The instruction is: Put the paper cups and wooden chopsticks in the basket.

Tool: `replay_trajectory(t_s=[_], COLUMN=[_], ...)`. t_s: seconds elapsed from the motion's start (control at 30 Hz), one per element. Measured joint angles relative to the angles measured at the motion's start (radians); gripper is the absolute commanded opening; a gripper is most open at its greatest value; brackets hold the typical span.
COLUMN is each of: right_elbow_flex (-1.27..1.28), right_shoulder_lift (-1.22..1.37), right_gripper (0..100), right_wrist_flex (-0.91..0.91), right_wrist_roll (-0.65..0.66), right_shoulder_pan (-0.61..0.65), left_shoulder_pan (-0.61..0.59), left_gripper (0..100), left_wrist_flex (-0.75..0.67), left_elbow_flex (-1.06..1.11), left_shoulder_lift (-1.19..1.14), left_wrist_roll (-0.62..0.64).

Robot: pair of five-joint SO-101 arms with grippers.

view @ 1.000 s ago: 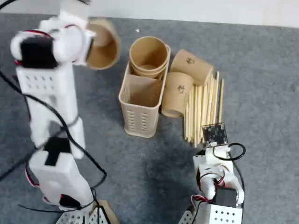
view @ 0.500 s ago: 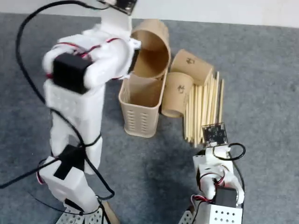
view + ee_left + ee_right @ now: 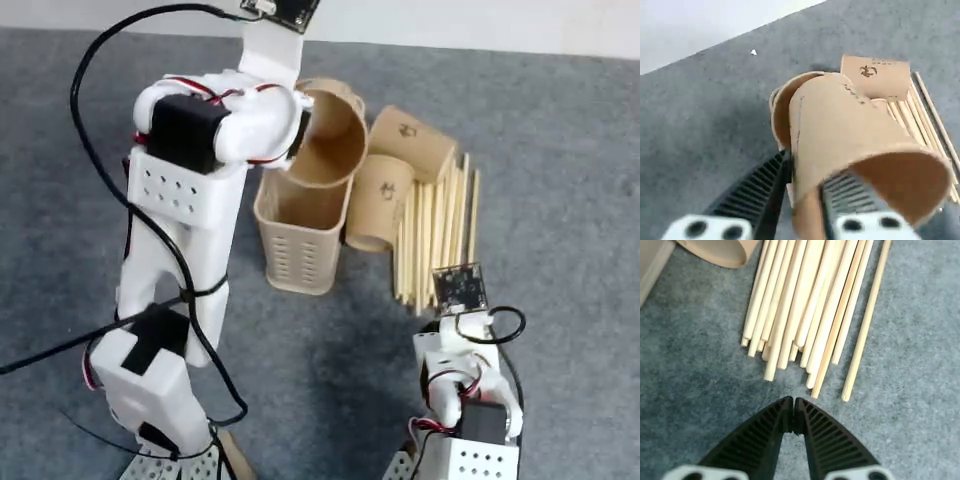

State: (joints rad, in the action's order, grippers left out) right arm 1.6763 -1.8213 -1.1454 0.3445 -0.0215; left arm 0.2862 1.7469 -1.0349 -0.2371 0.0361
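Left wrist view shows your left gripper (image 3: 806,182) opening around a paper cup's wall above the basket (image 3: 300,262), likely for nesting; right gripper (image 3: 793,412) jaws closed.

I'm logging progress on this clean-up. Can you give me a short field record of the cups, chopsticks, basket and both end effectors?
Left end effector: opening around a cup's wall
That cup: tilted, over the basket's far end
Basket: upright on the carpet, near compartment empty
Near loose cup: on its side, between basket and chopsticks
Far loose cup: on its side, behind the near one
Chopsticks: bundle lying flat on the carpet
Right end effector: shut, just short of the chopstick ends
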Motion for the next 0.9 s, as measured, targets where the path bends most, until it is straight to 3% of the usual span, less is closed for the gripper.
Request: replay_trajectory(t_s=[0.3,0.9], right_elbow_flex=[0.000,0.000], right_shoulder_lift=[0.000,0.000], right_gripper=[3.4,3.4], right_wrist_flex=[0.000,0.000], right_wrist_roll=[0.000,0.000], right_shoulder_pan=[0.000,0.000], left_shoulder_pan=[-0.041,-0.089], left_gripper=[17,17], left_wrist_flex=[-0.305,-0.712], left_elbow_flex=[0.078,0.804], left_shoulder_lift=[-0.003,0.015], left_wrist_roll=[0.000,0.003])
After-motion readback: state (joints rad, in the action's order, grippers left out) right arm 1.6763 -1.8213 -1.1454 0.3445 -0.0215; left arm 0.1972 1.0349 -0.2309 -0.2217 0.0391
